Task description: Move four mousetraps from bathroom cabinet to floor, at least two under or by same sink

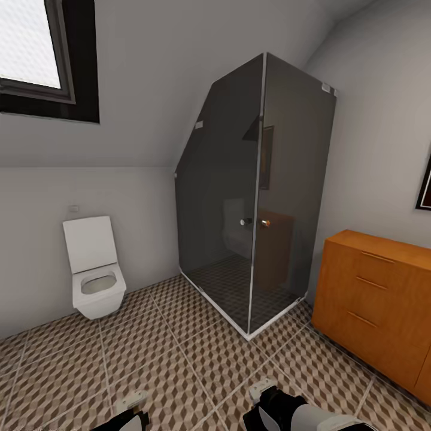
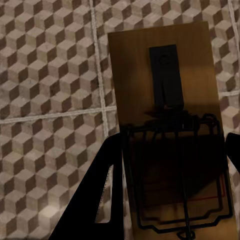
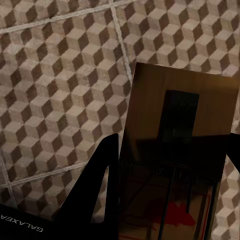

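A brown wooden mousetrap (image 2: 150, 85) with black wire parts sits between the fingers of my left gripper (image 2: 172, 167), which is shut on it above the cube-patterned bathroom floor (image 2: 50, 75). A second mousetrap (image 3: 150, 105) is gripped the same way by my right gripper (image 3: 170, 170) over the floor (image 3: 60, 75). In the head view the orange-brown cabinet (image 1: 371, 299) stands at the right, and both arms (image 1: 287, 413) just show at the lower edge. The sink is out of view.
A white toilet (image 1: 94, 275) hangs on the left wall under a window. A dark glass shower cabin (image 1: 257, 203) fills the corner ahead. Patterned floor (image 1: 179, 359) lies open between toilet, shower and cabinet.
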### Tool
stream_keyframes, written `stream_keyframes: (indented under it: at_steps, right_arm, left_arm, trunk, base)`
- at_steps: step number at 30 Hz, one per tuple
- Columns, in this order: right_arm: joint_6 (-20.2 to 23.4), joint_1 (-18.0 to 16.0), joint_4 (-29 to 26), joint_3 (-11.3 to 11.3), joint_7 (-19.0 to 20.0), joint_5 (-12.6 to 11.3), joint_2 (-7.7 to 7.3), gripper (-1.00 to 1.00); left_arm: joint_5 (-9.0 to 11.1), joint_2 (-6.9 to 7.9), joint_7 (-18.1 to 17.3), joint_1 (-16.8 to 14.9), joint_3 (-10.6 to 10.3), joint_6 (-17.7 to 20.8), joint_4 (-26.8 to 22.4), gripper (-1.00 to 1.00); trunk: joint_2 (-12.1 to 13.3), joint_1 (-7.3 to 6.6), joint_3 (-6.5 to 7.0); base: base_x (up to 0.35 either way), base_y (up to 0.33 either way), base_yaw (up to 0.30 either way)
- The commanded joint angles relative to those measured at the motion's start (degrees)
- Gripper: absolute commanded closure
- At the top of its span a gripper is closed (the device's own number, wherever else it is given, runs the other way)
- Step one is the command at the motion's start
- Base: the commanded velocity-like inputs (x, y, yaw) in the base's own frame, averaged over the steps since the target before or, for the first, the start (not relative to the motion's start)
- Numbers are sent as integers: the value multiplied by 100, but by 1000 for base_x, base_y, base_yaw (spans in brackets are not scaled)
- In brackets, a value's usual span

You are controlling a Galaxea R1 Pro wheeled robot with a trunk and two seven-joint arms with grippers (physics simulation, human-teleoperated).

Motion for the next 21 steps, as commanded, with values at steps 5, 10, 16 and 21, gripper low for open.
stream_keyframes:
  at_steps: [5, 10, 16, 21]
  right_arm:
    - [14, -7, 7, 28, 42, 45, 0, 100]
    - [17, -7, 7, 21, 41, 48, 0, 100]
    - [60, -7, 7, 34, 59, 59, 0, 100]
    - [53, -7, 7, 28, 49, 52, 0, 100]
  left_arm:
    - [19, -1, 39, -4, -41, 22, -5, 100]
    - [19, 0, 39, -4, -41, 22, -1, 100]
    - [19, 0, 39, -4, -41, 22, -1, 100]
    - [19, 0, 39, -4, -41, 22, 2, 100]
  trunk:
    - [-4, 0, -7]
    - [-4, 0, -7]
    - [-4, 0, -7]
    - [-4, 0, -7]
  base:
    - [0, 0, 292]
    - [0, 0, 253]
    - [0, 0, 86]
    - [0, 0, 240]
